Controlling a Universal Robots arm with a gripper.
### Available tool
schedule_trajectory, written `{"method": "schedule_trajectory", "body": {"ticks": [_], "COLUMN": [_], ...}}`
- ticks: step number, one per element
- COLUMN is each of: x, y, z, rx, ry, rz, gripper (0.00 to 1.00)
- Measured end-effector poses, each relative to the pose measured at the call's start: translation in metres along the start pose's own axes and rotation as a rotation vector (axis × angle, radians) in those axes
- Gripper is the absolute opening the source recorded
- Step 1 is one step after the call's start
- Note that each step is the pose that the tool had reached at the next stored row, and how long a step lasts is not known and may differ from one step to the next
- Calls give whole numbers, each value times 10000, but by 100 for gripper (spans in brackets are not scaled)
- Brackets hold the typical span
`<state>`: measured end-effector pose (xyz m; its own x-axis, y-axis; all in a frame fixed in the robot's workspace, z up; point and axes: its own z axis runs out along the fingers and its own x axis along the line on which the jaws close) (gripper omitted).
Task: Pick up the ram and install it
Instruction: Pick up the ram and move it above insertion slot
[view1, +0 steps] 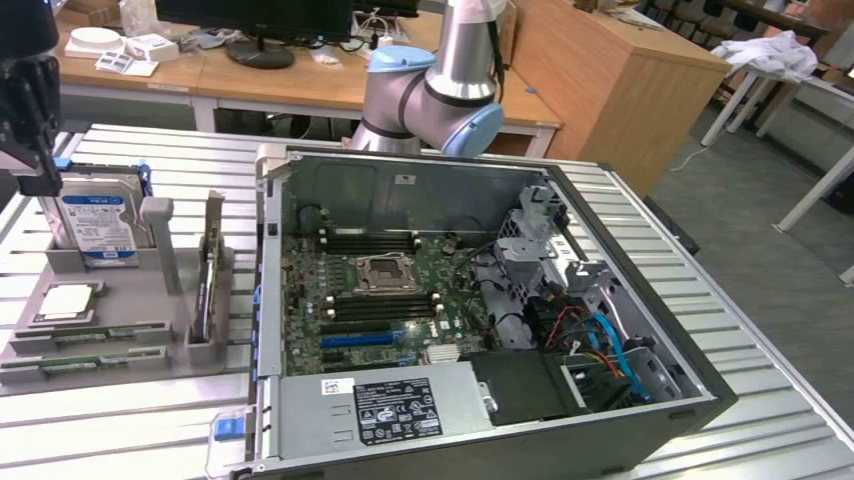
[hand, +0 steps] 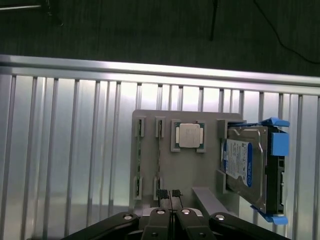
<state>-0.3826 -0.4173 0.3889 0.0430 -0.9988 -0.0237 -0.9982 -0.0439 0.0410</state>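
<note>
The black two-fingered gripper (hand: 169, 194) is clenched, its fingertips pressed together with nothing between them. It hangs above the flat grey plastic holder tray (hand: 202, 170), over the tray's edge and close to one end of the nearer ram stick. Two long, thin green circuit-board ram sticks (hand: 159, 160) stand on edge in parallel slots along one side of the tray, untouched. A square silver processor chip (hand: 189, 135) lies in a recess near the tray's middle, just beside the sticks. A silver hard drive with a blue label and blue bracket (hand: 241, 165) stands upright at the tray's far side from the sticks. An open grey metal computer case (view1: 400, 185) sits just beside the tray, with a green motherboard (view1: 400, 300) inside it.
</note>
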Motion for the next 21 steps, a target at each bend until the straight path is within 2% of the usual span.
{"method": "schedule_trajectory", "body": {"ticks": [21], "x": [1], "y": [-5], "z": [9], "rx": [0], "ry": [0], "rz": [12], "gripper": [11]}}
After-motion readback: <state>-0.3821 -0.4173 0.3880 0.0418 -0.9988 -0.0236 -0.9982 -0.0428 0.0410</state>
